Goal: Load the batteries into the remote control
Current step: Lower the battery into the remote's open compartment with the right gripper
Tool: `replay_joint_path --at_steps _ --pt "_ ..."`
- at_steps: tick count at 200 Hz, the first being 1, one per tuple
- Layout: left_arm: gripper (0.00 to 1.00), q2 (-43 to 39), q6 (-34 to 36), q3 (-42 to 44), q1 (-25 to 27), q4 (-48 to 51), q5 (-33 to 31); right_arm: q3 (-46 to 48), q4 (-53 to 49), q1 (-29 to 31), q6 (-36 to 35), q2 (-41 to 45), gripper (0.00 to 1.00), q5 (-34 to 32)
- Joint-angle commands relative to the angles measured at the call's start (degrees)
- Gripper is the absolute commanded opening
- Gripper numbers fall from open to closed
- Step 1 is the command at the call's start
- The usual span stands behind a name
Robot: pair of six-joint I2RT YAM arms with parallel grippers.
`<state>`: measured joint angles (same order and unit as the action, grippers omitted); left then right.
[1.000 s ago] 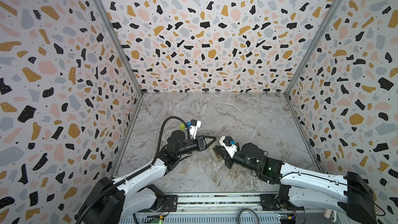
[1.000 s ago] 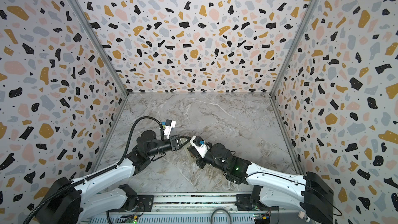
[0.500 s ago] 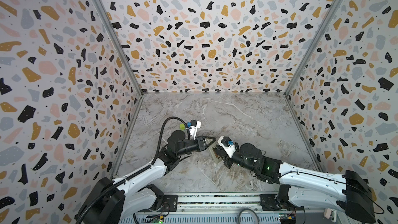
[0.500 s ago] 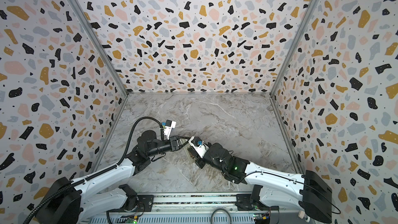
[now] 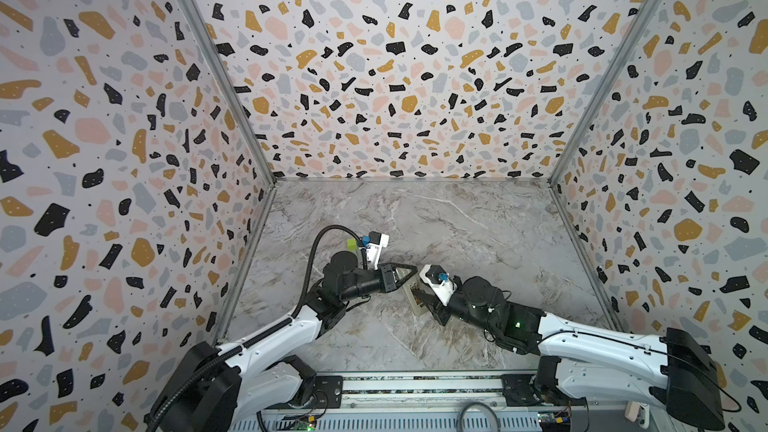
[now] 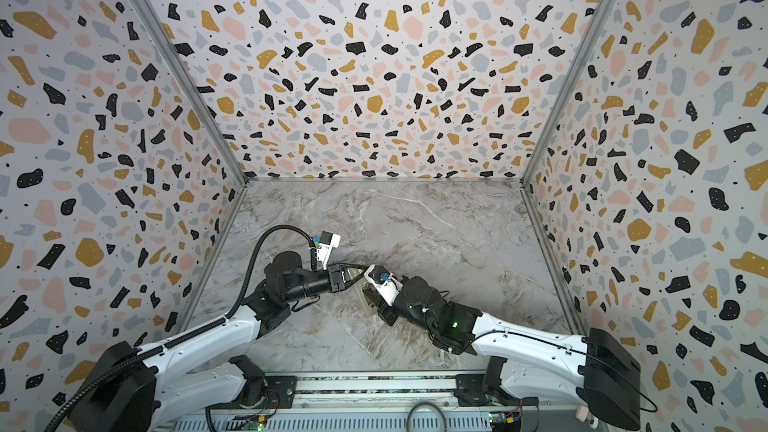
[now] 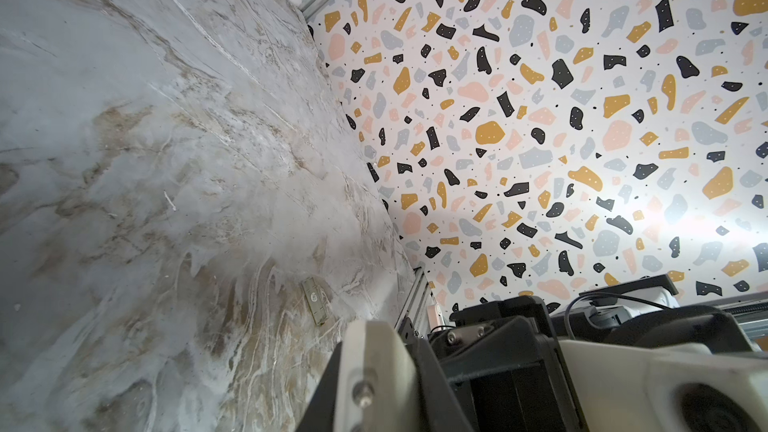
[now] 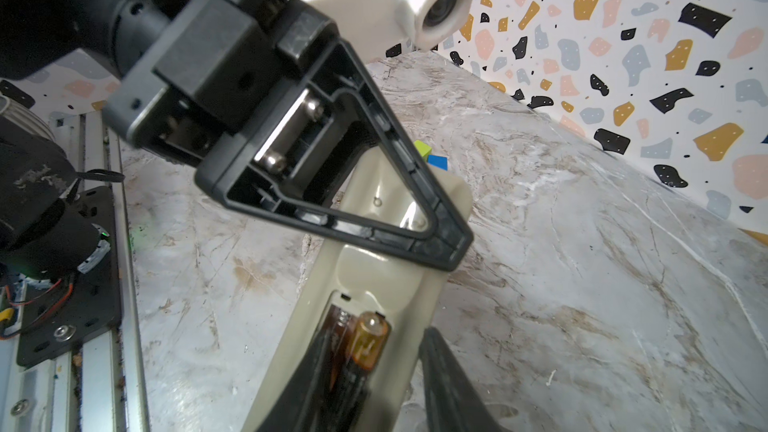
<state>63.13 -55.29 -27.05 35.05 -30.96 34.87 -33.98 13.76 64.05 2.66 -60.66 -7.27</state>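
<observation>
The remote control (image 8: 386, 284) is held back up above the marble floor, its battery bay uncovered; both top views show a little of it (image 5: 412, 300) (image 6: 365, 305) between the two grippers. In the right wrist view an amber-and-black battery (image 8: 368, 342) lies in the bay, beside a darker battery (image 8: 337, 347) next to the spring. My right gripper (image 8: 378, 371) is open. Its fingers (image 8: 442, 367) straddle the bay, and one stands clear of the battery. My left gripper (image 8: 449, 251) is clamped on the remote's far end, as both top views (image 5: 409, 271) (image 6: 360, 273) show.
A green cube (image 8: 422, 147) and a blue cube (image 8: 437, 162) sit on the floor just beyond the remote. A small flat rectangular piece (image 7: 315, 301) lies on the floor toward the right wall. The metal front rail (image 5: 415, 386) runs behind both arms.
My right gripper's jaws have spread apart around the battery in the bay, and that arm has edged slightly toward the remote. The left arm has not moved.
</observation>
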Motion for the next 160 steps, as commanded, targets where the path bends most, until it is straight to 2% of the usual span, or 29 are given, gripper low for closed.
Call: replay_joint_path --at_steps 1,39,85,124,129,160 --pt "0.0 0.0 0.2 -1.7 0.2 -3.9 2.0 -2.1 -1.9 0.4 -0.6 1.6 0.42 0.4" --pt "0.0 0.7 1.1 -1.5 0.2 -3.1 2.1 -2.2 -2.6 0.5 -0.6 2.3 0.53 -0.1" --pt "0.0 1.4 2.8 -1.7 0.2 0.4 2.3 -3.6 -7.5 1.0 -1.9 4.8 0.6 0.1" --pt "0.0 1.4 4.2 -2.1 0.2 5.0 3.0 -7.4 -18.2 3.1 -6.8 5.5 0.6 -0.3" --pt "0.0 1.3 6.1 -2.2 0.2 5.8 3.1 -7.8 -19.2 3.1 -7.6 5.6 0.6 -0.1" --pt "0.0 0.4 8.6 -2.7 0.2 11.1 5.0 -10.4 -24.0 3.1 -13.1 5.2 0.53 1.6"
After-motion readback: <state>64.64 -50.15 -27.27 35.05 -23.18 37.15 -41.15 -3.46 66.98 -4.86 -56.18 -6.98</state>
